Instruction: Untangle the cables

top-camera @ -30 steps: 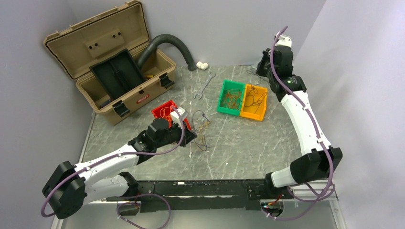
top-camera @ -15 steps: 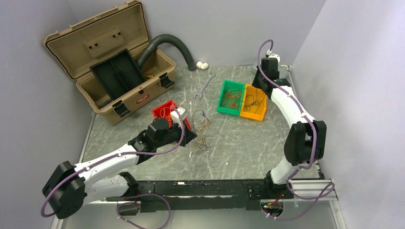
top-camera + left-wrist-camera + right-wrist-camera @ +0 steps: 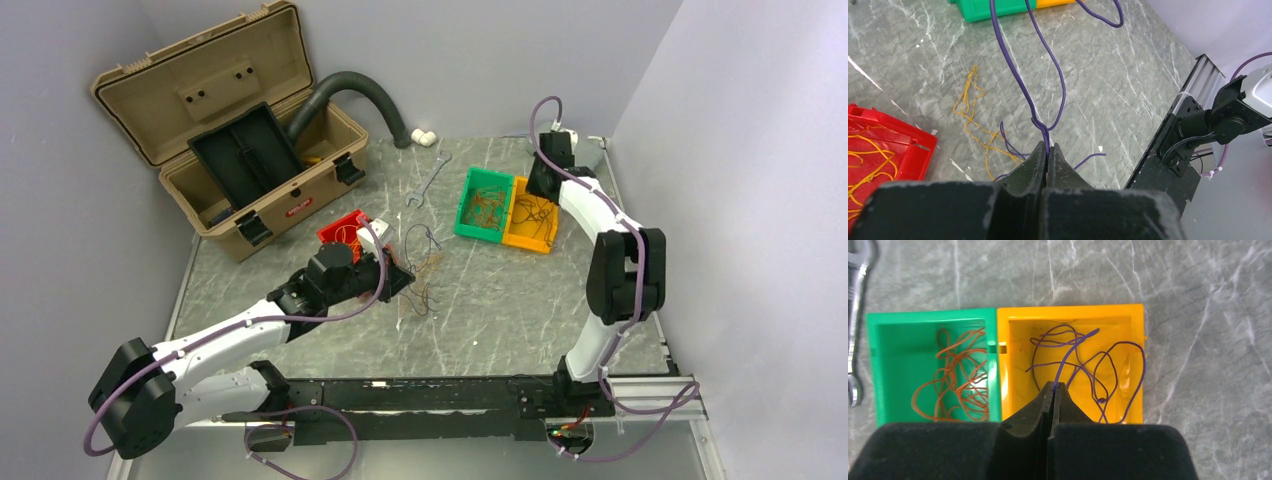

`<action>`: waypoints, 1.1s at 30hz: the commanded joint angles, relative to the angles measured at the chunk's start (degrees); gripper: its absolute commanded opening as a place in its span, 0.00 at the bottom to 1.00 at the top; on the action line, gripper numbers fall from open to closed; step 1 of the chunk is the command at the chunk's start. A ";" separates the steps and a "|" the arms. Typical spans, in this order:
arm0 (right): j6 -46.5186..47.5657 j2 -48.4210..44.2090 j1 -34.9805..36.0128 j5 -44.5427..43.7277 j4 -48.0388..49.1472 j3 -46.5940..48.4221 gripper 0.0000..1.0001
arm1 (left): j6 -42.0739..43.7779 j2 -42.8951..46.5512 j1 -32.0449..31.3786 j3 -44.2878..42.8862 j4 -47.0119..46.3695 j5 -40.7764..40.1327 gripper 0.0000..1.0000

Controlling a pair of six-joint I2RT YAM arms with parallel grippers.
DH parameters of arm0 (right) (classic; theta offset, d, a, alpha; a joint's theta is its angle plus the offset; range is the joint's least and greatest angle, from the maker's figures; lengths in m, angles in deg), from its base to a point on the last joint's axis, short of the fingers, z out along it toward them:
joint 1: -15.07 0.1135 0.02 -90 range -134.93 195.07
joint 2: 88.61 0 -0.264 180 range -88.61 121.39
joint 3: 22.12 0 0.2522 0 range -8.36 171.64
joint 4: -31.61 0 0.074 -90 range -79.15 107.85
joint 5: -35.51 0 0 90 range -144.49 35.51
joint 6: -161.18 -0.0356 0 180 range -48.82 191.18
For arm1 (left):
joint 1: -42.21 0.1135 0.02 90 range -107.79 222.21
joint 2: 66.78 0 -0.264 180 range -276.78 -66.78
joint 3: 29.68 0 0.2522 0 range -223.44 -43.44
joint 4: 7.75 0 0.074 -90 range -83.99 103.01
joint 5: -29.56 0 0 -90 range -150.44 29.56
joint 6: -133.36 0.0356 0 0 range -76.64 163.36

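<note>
My left gripper (image 3: 403, 277) is shut on a knot of thin purple wires (image 3: 1020, 85) and holds them above the table; the strands loop up and away from its tip (image 3: 1047, 149). Loose yellow wires (image 3: 970, 110) lie on the table under it, beside the red bin (image 3: 908, 145), which holds more yellow wires. My right gripper (image 3: 540, 192) hovers over the orange bin (image 3: 1018, 315) and is shut on the end of a purple wire (image 3: 1070, 352) at its tip (image 3: 1053, 386). More purple wires (image 3: 1140, 365) lie in that bin. The green bin (image 3: 878, 320) holds orange-brown wires (image 3: 955, 380).
An open tan toolbox (image 3: 230, 130) stands at the back left with a dark corrugated hose (image 3: 360, 85) coming out of its right side and a white fitting (image 3: 423, 137) to its right. A wrench (image 3: 428, 180) lies left of the green bin (image 3: 483, 205). Walls close in at the right and back.
My right arm has folded in and its gripper has come down over the orange bin with a purple wire. My left gripper has lifted slightly with the purple wires.
</note>
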 commanded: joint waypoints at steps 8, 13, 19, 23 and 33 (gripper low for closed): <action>2.57 11.95 -1.48 14.65 3.35 9.30 0.00 | 1.89 1.27 -0.29 -3.37 1.18 -1.10 0.00; 2.24 15.12 -2.29 15.31 -0.87 15.17 0.00 | 2.04 1.84 -0.24 -3.37 1.58 -1.53 0.00; 1.29 18.27 -3.50 13.42 -2.00 15.49 0.00 | 1.95 1.93 -0.22 -3.13 1.40 -1.74 0.00; 0.97 17.71 -3.83 12.04 -1.43 13.58 0.00 | 2.03 1.33 -0.22 -3.30 1.22 -1.33 0.00; 0.23 14.40 -3.81 11.95 1.96 5.65 0.00 | 2.31 0.65 -0.24 -4.08 0.90 -0.46 0.00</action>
